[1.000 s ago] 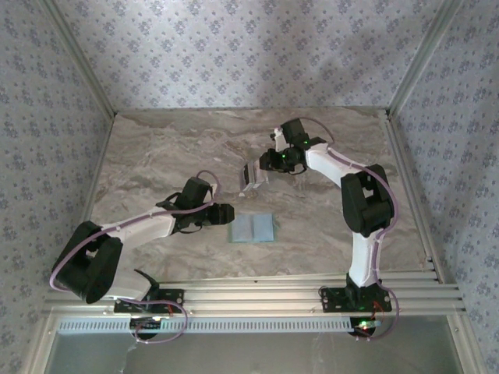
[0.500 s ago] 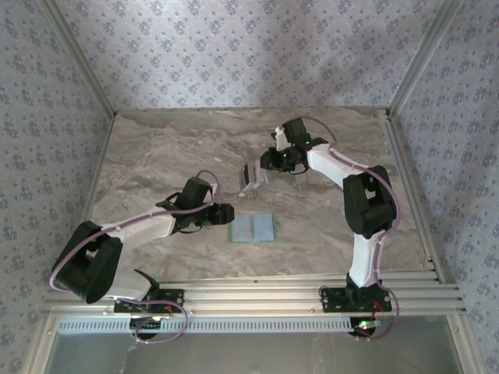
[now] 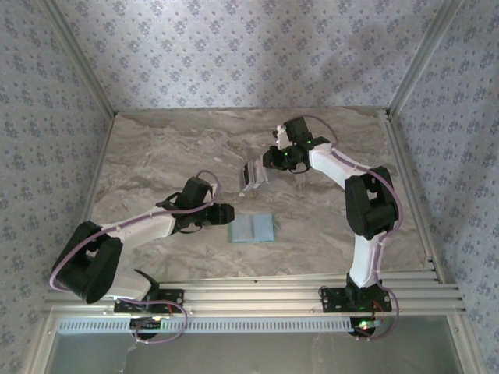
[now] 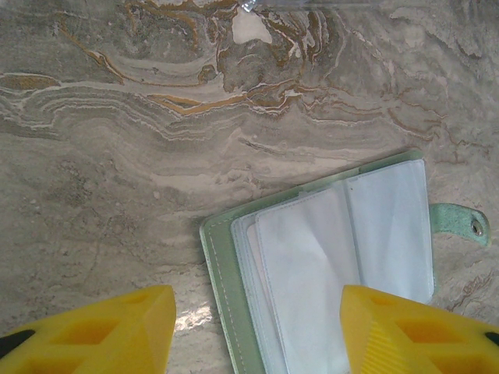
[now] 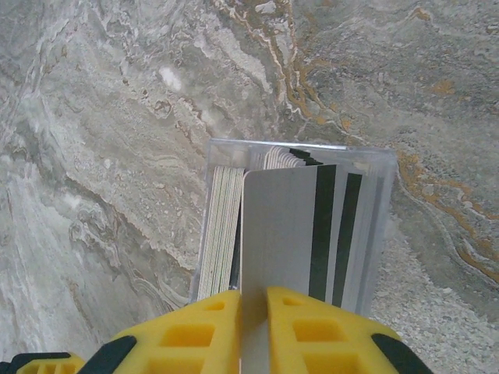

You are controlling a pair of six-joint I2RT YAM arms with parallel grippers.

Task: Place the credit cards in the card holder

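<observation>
The card holder (image 4: 222,273) lies open on the marble table, pale green with clear sleeves facing up; from above it sits near the front middle (image 3: 252,228). My left gripper (image 4: 257,327) hovers open over its left half, one yellow finger on either side of it, touching nothing; the top view has it just left of the holder (image 3: 228,213). Several credit cards (image 5: 222,226) stand on edge in a clear box (image 5: 376,167). My right gripper (image 5: 254,300) is closing on one silvery credit card (image 5: 284,226) with dark stripes, which still stands in the box (image 3: 252,174).
A green snap tab (image 4: 460,222) sticks out from the holder's right side. Metal frame posts and patterned walls enclose the table (image 3: 156,156). The aluminium rail (image 3: 257,288) runs along the near edge.
The right gripper's fingers have been closing onto the edge of the silvery card. The left arm and the card holder have not moved.
</observation>
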